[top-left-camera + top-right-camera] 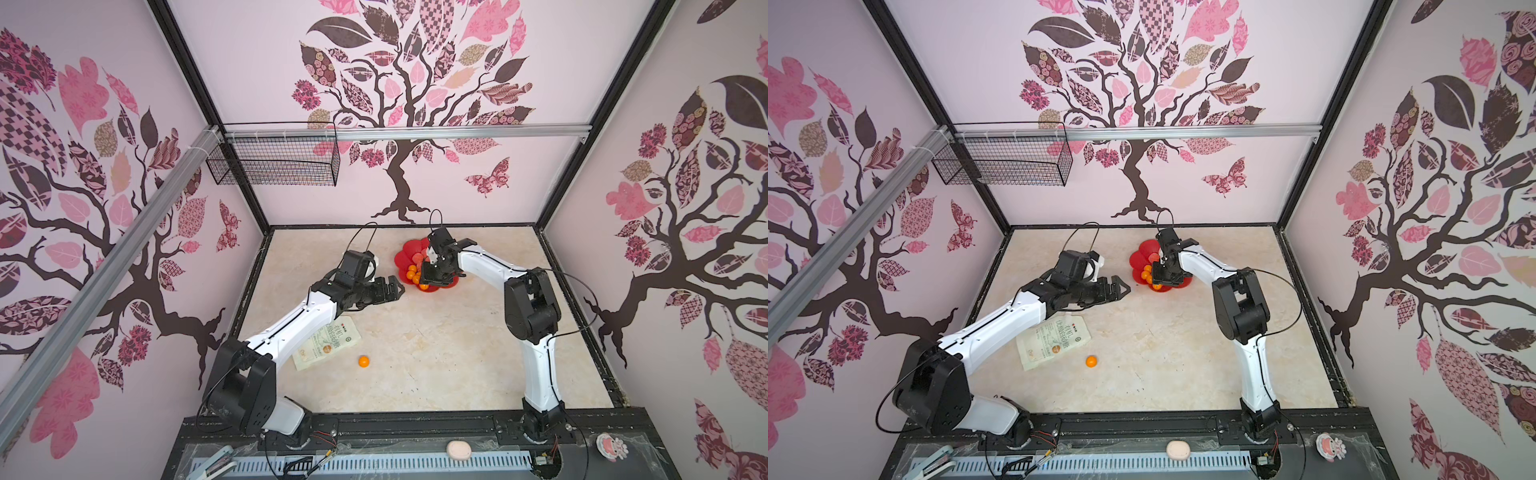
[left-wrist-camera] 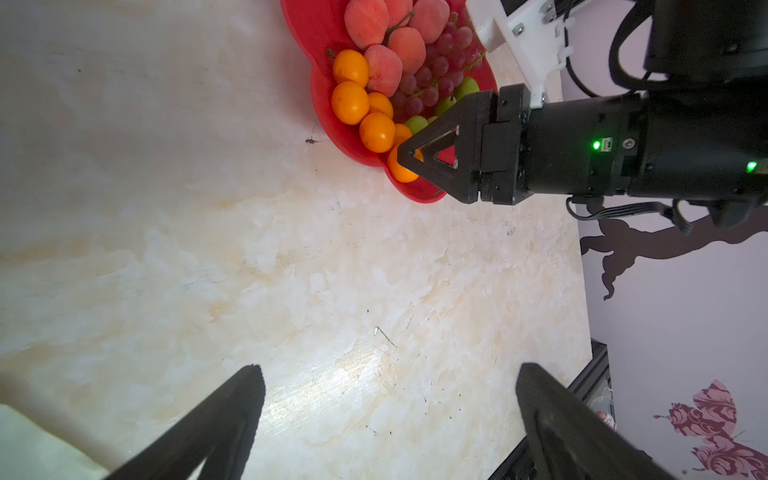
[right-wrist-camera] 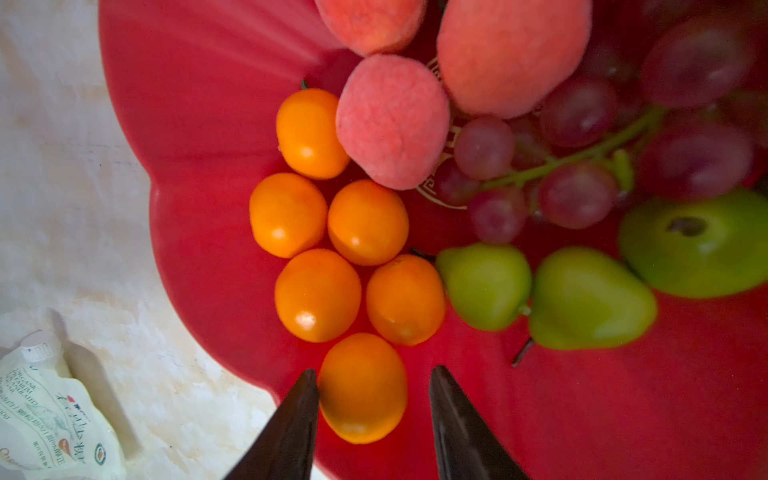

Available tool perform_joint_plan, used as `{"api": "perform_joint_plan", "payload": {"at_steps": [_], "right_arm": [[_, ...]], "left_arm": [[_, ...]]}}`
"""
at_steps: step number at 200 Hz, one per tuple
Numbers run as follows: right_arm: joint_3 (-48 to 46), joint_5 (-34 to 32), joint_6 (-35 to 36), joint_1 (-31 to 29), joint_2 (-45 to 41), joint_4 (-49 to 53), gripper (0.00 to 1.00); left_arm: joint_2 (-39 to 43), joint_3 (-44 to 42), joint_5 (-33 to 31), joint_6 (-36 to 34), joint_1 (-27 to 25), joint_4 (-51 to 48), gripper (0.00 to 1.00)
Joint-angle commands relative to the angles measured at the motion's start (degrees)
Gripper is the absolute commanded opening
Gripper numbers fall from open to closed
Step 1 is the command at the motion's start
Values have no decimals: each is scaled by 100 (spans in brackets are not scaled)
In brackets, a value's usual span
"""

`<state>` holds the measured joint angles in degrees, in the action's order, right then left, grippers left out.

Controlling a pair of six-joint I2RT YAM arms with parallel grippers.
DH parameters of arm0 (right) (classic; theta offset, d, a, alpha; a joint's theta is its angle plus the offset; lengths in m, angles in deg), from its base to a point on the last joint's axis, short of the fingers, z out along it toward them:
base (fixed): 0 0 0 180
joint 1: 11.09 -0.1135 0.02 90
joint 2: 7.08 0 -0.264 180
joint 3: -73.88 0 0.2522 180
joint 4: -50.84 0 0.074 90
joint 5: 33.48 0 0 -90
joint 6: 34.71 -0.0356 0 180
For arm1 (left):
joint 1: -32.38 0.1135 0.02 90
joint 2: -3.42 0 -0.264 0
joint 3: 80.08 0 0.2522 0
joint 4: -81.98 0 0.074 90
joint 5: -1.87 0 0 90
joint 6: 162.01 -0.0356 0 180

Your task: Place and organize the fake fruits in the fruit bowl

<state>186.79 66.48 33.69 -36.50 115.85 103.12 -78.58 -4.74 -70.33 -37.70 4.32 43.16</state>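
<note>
Marbled cream-beige tabletop (image 1: 436, 353), scuffed, enclosed by pale pink walls (image 1: 104, 208) printed with dark trees and patterned leaves.

- Black wire basket (image 1: 274, 164): hung on the rear rail, at left.
- Left gripper (image 2: 388, 368): fingers spread wide over bare table, nothing between them.
- White printed pouch (image 1: 326, 343): flat, partly under the left arm.
- Loose orange (image 1: 363, 361): on the table just beside the pouch.
- Fruit bowl (image 3: 199, 124): glossy red, petal-edged, far centre. It holds six oranges (image 3: 318, 295), fuzzy pink peaches (image 3: 392, 120), purple-red grapes (image 3: 582, 166) and three green pears (image 3: 590, 299).
- Right gripper (image 3: 372, 370): over the bowl, fingers parted around the nearest orange (image 3: 361, 386), one touching it and one clear.
</note>
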Motion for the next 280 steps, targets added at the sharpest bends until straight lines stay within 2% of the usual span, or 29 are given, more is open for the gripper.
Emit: {"api": "perform_joint_plan", "payload": {"at_steps": [1, 51, 137, 167, 202, 241, 280], "right_arm": [[18, -342, 17, -10, -745, 54, 48], [-349, -525, -41, -332, -1385, -4, 48], [-934, -477, -155, -1940, -1515, -99, 47], [-1044, -285, -186, -2533, -1437, -86, 47], [-1098, -129, -208, -3088, -1270, -67, 47], [-981, 222, -182, -3446, -930, -32, 47], [-675, 447, -94, -3629, -436, 58, 47]], "left_arm": [[456, -32, -366, -137, 10, -309, 98], [1397, -466, -808, -152, 175, -925, 99], [3234, -1191, -1918, 491, 361, -2708, 98], [3603, -1245, -2050, 798, 403, -3331, 98], [4350, -1570, -2057, 1279, 415, -3522, 99], [4642, -1692, -2118, 1404, 509, -3628, 99], [4558, -1724, -2078, 1290, 617, -3534, 99]]}}
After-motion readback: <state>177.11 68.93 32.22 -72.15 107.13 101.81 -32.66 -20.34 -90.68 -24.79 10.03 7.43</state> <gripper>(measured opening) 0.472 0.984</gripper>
